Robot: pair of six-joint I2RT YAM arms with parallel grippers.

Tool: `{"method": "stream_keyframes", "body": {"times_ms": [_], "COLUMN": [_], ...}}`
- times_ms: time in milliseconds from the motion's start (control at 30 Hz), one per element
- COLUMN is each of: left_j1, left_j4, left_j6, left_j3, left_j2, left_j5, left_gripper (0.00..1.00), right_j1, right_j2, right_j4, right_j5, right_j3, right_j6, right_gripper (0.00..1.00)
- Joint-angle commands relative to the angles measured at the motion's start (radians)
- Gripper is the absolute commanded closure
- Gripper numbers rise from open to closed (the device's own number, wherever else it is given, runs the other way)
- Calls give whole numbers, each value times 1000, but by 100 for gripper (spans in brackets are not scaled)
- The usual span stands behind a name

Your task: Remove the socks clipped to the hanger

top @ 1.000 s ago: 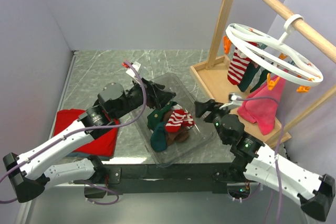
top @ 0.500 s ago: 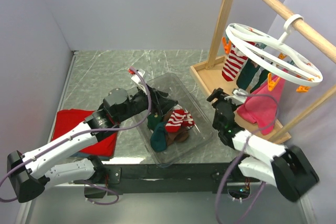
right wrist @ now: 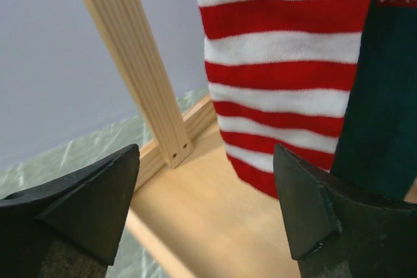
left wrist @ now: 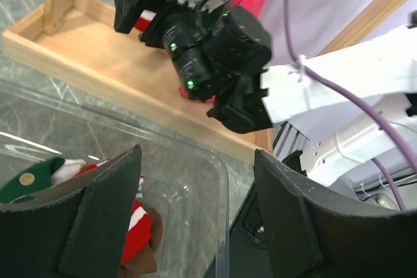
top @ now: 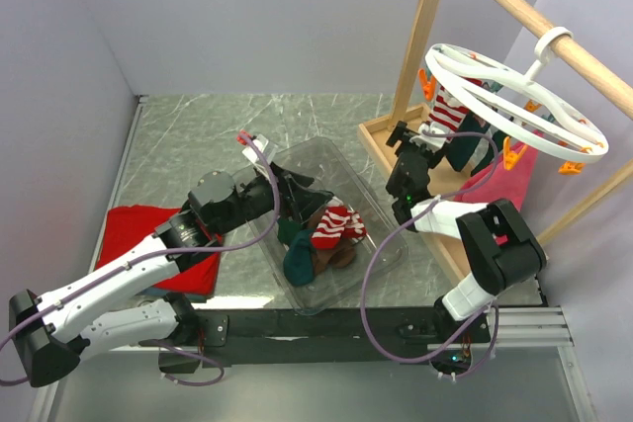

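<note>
The white ring hanger [top: 514, 96] hangs by its hook from the wooden rail. Clipped to it are a red-and-white striped sock [top: 447, 112], a dark green sock [top: 475, 150] and a pink sock [top: 506, 183]. My right gripper [top: 417, 137] is open and empty, just left of and below the striped sock [right wrist: 287, 63], with the green sock [right wrist: 381, 102] beside it. My left gripper [top: 307, 190] is open and empty over the clear tray [top: 381, 259], which holds a striped sock [top: 336, 224] and a green sock [top: 297, 259].
The wooden frame's post [right wrist: 130, 56] and base board [right wrist: 215, 226] lie right before my right gripper. A folded red cloth [top: 158, 244] lies at the left. The left wrist view shows the tray rim [left wrist: 221, 180] and the right arm's wrist [left wrist: 208, 37].
My right gripper has swung away from the tray to the striped sock on the hanger. My left gripper has shifted slightly over the tray.
</note>
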State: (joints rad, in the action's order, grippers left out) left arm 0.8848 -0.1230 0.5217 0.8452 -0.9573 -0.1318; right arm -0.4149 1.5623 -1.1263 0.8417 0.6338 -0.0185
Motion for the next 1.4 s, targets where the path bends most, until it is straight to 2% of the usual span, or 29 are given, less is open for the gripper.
{"method": "stream_keyframes", "body": {"times_ms": [0,200,300,333,500,600,633,700,733,833,967,1233,1333,1367], "left_j1": [2,2,2,2,2,2,2,2,3,2,2,3,2,2], "left_j4": [-23,-17,-21,-20,-18,-17,-15,-20,-23,-24,-32,-43,-44,-46], "left_j6": [-48,-58,-51,-49,-49,-52,-52,-52,-49,-46,-35,0,12,14], "left_j3": [-1,-6,-9,-8,-8,-3,-3,0,-1,-3,-3,-9,-9,-9], "left_j2": [46,52,52,49,40,34,34,34,35,32,29,40,45,45], "left_j5": [29,44,28,24,20,18,15,14,12,9,-2,-26,-40,-48], "left_gripper": [24,23,23,23,22,22,22,22,22,21,22,22,22,22], "right_j1": [31,45,51,54,82,91,93,91,93,91,73,-38,-24,-18], "right_j2": [45,119,163,179,179,194,202,200,196,167,90,-77,-128,-134], "right_j4": [-96,-122,-170,-179,-138,-132,-133,-136,-133,-116,-144,-141,-9,2], "right_j5": [3,20,40,45,5,13,13,8,5,-3,-84,-33,-36,-38], "right_j3": [69,141,176,184,217,245,248,251,247,222,109,-54,-85,-100], "right_j6": [69,156,232,242,209,209,209,216,213,195,177,138,24,20], "right_gripper": [14,19,24,29,38,51,64,73,82,100,100,100,100,95]}}
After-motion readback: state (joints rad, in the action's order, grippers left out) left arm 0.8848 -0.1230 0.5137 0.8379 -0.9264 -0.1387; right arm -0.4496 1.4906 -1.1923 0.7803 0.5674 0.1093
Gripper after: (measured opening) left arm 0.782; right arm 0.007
